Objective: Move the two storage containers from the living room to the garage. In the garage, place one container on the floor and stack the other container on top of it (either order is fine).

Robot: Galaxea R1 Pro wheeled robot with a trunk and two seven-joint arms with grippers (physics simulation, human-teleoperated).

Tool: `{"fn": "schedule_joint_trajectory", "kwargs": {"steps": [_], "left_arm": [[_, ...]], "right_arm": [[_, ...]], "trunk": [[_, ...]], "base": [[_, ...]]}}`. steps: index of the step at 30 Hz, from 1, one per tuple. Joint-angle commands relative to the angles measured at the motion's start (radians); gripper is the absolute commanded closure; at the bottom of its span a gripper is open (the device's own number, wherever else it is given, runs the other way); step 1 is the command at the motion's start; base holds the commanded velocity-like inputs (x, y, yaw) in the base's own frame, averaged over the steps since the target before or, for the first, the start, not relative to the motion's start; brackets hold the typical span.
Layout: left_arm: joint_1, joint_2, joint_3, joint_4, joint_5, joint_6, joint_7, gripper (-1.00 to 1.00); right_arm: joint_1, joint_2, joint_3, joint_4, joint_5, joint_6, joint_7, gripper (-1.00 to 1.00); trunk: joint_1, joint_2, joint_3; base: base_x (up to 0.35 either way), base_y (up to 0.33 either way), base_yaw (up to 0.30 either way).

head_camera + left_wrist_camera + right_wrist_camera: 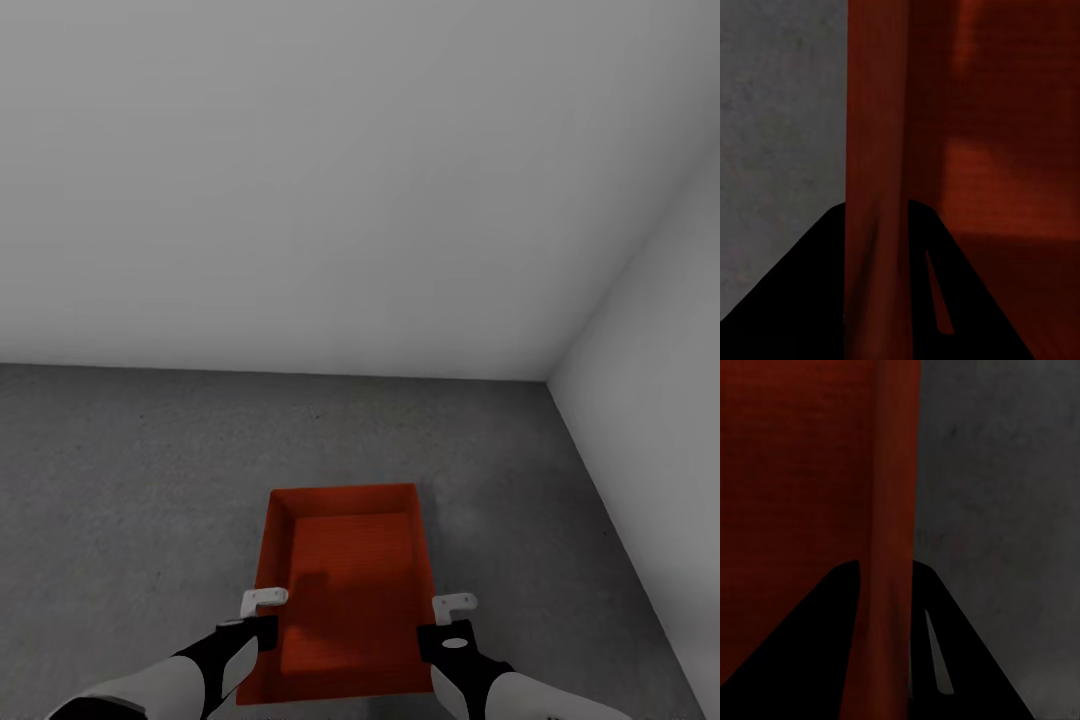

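container (345, 580) near end in view, both tools gripping walls

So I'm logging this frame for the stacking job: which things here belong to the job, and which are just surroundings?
Belongs to the job:
- storage container, orange-red, open-top
- left gripper, jaws astride its left wall
- right gripper, jaws astride its right wall
- floor, dark grey, under the container

Just surroundings:
- pale grey walls meeting at a corner
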Motion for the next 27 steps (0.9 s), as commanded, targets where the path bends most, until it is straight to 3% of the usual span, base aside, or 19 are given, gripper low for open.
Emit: {"fn": "schedule_joint_trajectory", "kwargs": {"steps": [1,16,27], "left_arm": [[0.001,0.0,0.008,0.0,0.019,0.009,0.012,1.0],[0.001,0.0,0.008,0.0,0.019,0.008,0.012,1.0],[0.001,0.0,0.008,0.0,0.019,0.008,0.012,1.0]], "right_arm": [[-0.001,-0.027,-0.03,-0.001,0.001,-0.063,-0.009,1.0],[-0.001,-0.027,-0.03,-0.001,0.001,-0.063,-0.009,1.0],[-0.001,-0.027,-0.03,-0.001,0.003,-0.063,-0.008,1.0]], "trunk": [[0.0,0.0,-0.002],[0.0,0.0,-0.026],[0.0,0.0,-0.029]], "base": [[0.0,0.0,0.0],[0.0,0.0,0.0],[0.0,0.0,0.0]]}}
